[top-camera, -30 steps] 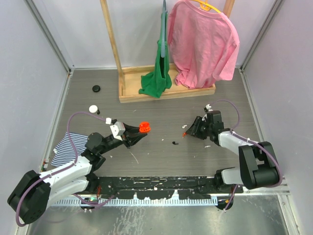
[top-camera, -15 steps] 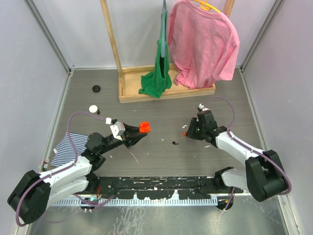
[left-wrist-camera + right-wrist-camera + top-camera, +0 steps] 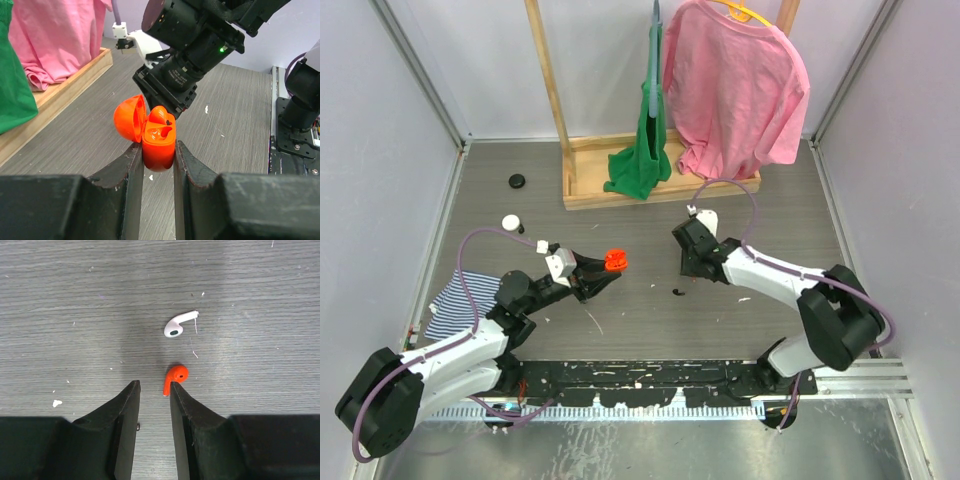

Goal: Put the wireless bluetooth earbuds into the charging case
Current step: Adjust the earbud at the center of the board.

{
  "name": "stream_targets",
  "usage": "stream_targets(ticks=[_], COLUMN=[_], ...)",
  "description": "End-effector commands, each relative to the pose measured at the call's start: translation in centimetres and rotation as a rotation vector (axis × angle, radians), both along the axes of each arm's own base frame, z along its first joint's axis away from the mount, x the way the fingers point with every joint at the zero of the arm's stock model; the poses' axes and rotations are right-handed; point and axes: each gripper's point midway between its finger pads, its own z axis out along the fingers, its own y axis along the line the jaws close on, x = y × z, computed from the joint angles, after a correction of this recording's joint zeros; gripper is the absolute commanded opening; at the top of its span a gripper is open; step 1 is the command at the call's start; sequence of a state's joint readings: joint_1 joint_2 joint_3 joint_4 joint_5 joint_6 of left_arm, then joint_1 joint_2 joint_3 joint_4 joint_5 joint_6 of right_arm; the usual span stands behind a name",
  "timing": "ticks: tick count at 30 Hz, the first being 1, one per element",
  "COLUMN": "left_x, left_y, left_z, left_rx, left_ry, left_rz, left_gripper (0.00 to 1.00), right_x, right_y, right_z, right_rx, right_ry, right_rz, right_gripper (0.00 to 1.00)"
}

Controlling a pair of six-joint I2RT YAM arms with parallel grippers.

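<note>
My left gripper (image 3: 157, 150) is shut on the orange charging case (image 3: 159, 137), held above the table with its lid open; it also shows in the top view (image 3: 613, 261). I cannot tell what sits in its wells. An orange earbud (image 3: 175, 377) lies on the table, below the tip of my right gripper's right finger (image 3: 187, 410). A white earbud (image 3: 179, 325) lies a little beyond it. My right gripper (image 3: 152, 384) is open and empty, low over the table, right of the case in the top view (image 3: 686, 266).
A wooden rack (image 3: 660, 190) with a pink shirt (image 3: 735, 90) and a green cloth (image 3: 642, 165) stands at the back. A striped cloth (image 3: 455, 300), a white cap (image 3: 510, 222) and a black cap (image 3: 517, 181) lie at the left. A small dark speck (image 3: 678, 292) lies below the right gripper.
My right arm has swung left from the right side toward the table's middle, over the orange earbud. The left arm and the case have not moved.
</note>
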State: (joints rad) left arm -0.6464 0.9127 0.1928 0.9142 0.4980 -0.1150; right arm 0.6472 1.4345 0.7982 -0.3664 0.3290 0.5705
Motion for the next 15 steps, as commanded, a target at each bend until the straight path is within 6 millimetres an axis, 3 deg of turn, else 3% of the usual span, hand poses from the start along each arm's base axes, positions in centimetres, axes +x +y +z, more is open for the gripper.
stream_targets(ticks=[1, 15], left_x=[0.1, 0.0], left_y=[-0.2, -0.1], left_z=[3.0, 3.2], left_rx=[-0.051, -0.054], left_ry=[-0.073, -0.078], left_rz=[-0.002, -0.002], left_gripper=[0.0, 0.0], right_x=[1.2, 1.1], right_y=[-0.3, -0.1], right_z=[1.0, -1.7], right_rx=[-0.083, -0.135], right_ry=[-0.035, 0.036], right_rz=[-0.07, -0.062], right_gripper=[0.36, 0.37])
